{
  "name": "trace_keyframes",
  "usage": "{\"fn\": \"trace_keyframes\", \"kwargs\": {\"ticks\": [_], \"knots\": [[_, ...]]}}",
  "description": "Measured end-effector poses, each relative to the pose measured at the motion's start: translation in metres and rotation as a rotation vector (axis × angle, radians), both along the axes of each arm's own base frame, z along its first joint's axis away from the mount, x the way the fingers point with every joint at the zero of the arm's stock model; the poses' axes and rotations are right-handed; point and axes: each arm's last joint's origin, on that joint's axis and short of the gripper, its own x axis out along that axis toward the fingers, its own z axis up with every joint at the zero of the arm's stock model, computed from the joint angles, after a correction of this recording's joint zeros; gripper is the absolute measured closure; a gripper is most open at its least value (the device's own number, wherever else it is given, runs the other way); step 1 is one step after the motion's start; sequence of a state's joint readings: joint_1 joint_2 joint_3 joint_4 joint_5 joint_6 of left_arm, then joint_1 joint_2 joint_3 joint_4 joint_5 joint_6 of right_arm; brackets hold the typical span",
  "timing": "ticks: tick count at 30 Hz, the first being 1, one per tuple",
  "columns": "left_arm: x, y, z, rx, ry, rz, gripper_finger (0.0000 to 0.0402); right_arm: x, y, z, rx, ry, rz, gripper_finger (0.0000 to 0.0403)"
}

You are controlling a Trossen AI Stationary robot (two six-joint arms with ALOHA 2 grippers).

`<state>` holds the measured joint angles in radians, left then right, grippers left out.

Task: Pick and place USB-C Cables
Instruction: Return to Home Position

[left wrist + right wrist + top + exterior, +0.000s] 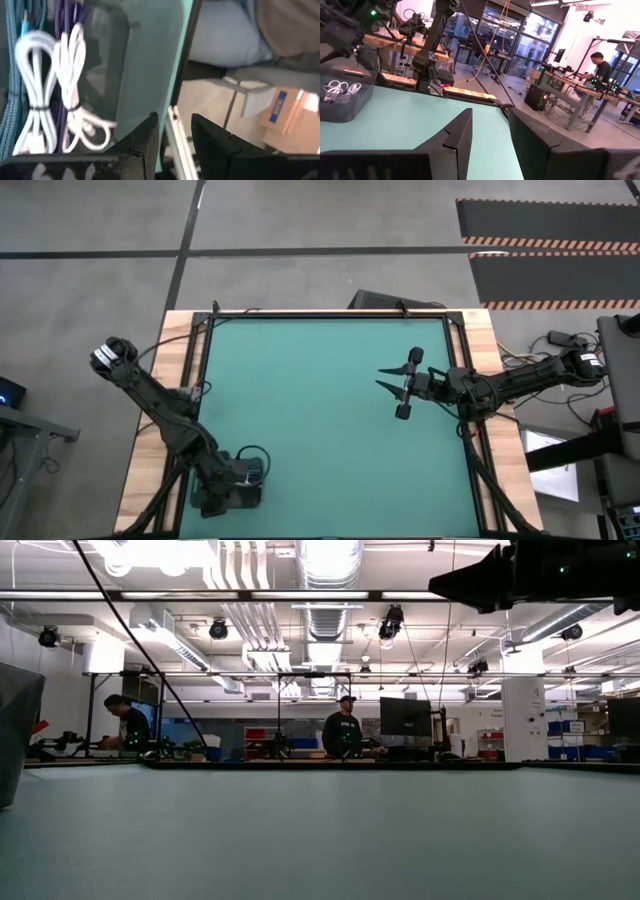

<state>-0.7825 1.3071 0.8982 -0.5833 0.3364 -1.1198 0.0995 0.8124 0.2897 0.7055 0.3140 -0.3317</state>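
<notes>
Two white USB-C cables (35,100) (75,90), each tied in a loose bundle, lie side by side in a dark grey bin (228,492) at the table's near-left corner. They also show in the right wrist view as white cables (340,89). Blue and purple cords lie beside them; no black bundle shows. My left gripper (175,135) hangs over the bin's edge, open and holding nothing. My right gripper (380,377) hovers open above the table's right half, well away from the bin.
The teal mat (320,430) lies inside a dark frame on a wooden table (140,470). The bin's wall (15,730) stands at the low view's left edge. People work at benches (340,735) in the room beyond the table.
</notes>
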Motion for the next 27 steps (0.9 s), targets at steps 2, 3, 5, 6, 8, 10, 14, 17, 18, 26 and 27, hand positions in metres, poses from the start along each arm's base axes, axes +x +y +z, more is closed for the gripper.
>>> {"fn": "trace_keyframes", "kwargs": {"ticks": [2,3,5,6,8,10,14,17,18,26,27], "knots": [[0.004,0.001,0.004,0.009,-0.03,0.03,0.0304,0.0,0.0,-0.001,0.006,0.006,0.001,0.0284],[0.007,0.003,0.006,0.02,-0.051,0.054,0.0304,0.0,0.0,-0.001,0.006,0.012,0.001,0.0284],[0.014,0.007,0.011,0.065,-0.115,0.125,0.0304,0.0,0.0,-0.002,0.011,0.019,0.003,0.0284],[0.018,0.01,0.013,0.092,-0.152,0.166,0.0304,0.0,0.0,-0.002,0.017,0.018,0.009,0.0284],[0.027,0.016,0.019,0.146,-0.241,0.189,0.0304,0.0,0.0,-0.002,0.022,0.016,0.012,0.0284],[0.034,0.021,0.025,0.18,-0.332,0.151,0.0304,0.0,0.0,-0.002,0.022,0.016,0.013,0.0284],[0.047,0.031,0.03,0.234,-0.495,0.029,0.0304,0.0,0.001,-0.002,0.022,0.016,0.037,0.0284],[0.055,0.041,0.032,0.306,-0.587,-0.044,0.0304,0.001,0.002,-0.002,0.037,0.012,0.078,0.0284],[0.057,0.045,0.031,0.337,-0.607,-0.066,0.0304,0.001,0.003,-0.002,0.039,0.012,0.087,0.0284],[0.074,0.08,0.029,0.543,-0.746,-0.277,0.033,0.0,0.003,-0.002,0.062,0.007,0.092,0.0284],[0.076,0.084,0.028,0.564,-0.754,-0.296,0.0339,0.0,0.003,-0.002,0.062,0.007,0.092,0.0284]]}}
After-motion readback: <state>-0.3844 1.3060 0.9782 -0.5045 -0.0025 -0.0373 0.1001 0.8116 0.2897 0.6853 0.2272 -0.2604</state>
